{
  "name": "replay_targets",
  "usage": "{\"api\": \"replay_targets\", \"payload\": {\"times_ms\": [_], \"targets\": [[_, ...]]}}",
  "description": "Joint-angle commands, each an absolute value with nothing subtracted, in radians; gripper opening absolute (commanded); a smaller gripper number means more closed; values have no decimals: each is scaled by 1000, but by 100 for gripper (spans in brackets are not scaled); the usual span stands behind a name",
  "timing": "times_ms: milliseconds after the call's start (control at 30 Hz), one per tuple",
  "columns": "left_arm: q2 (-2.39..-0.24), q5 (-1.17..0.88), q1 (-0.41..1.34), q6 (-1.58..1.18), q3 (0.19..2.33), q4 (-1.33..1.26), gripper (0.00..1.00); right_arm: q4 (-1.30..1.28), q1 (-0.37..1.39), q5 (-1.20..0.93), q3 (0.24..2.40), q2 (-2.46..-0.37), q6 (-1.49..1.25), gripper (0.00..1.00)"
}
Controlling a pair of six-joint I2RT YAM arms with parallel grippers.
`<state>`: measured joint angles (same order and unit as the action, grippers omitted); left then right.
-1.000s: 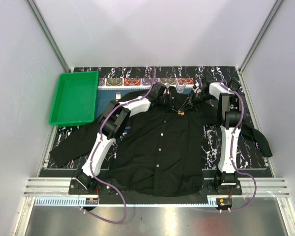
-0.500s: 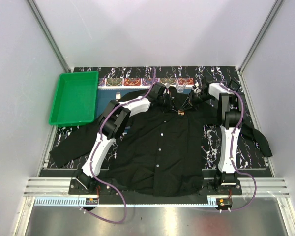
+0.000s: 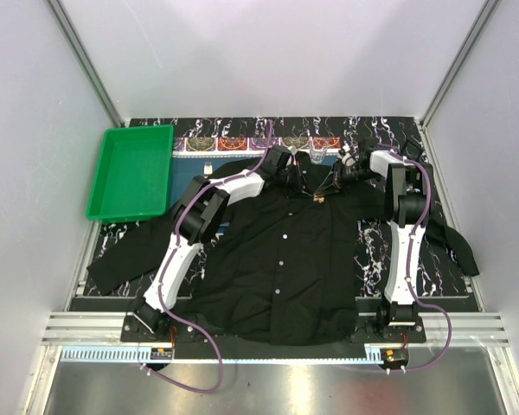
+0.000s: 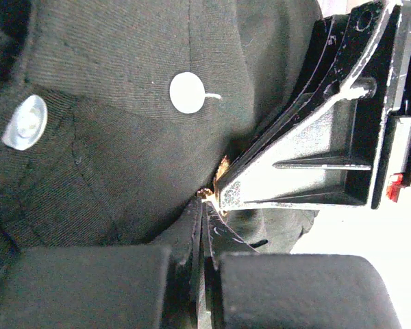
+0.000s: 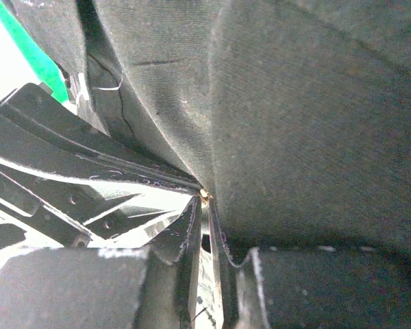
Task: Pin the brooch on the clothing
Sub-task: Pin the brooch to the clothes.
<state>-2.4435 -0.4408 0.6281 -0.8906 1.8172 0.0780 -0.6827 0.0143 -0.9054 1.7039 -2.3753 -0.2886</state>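
The black shirt [image 3: 285,259] lies spread on the table, collar at the far end. My two grippers meet tip to tip just below the collar. The tiny golden brooch [image 3: 319,198] sits between their tips on the shirt front. My left gripper [image 3: 312,192] is shut, with a golden bit of the brooch [image 4: 207,194] at its fingertips [image 4: 204,205]. My right gripper [image 3: 325,190] is shut, pinching a small golden piece [image 5: 205,195] against the fabric [image 5: 315,137]. Most of the brooch is hidden by the fingers.
A green tray [image 3: 131,171] stands at the far left. A patterned placemat strip [image 3: 242,143] lies behind the collar. White shirt buttons [image 4: 187,92] lie close to my left fingers. A sleeve [image 3: 454,242] trails off to the right.
The right wrist has shifted slightly to the right. Both sets of fingertips stay together at the brooch, and the shirt has not moved.
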Motion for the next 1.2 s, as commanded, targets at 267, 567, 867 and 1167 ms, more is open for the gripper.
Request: {"api": "replay_targets", "payload": {"times_ms": [267, 567, 867, 1167], "targets": [[-2453, -423, 612, -919, 1786, 107, 0, -353, -28, -905, 1512, -2310, -264, 13], [-2456, -426, 612, -920, 1789, 110, 0, -344, -43, -948, 1508, -2298, -278, 20], [-2456, -426, 612, -920, 1787, 112, 0, -324, -57, -966, 1513, -2306, -271, 21], [-2448, -417, 614, -917, 1776, 114, 0, -376, -69, -1045, 1516, -2251, -235, 23]]}}
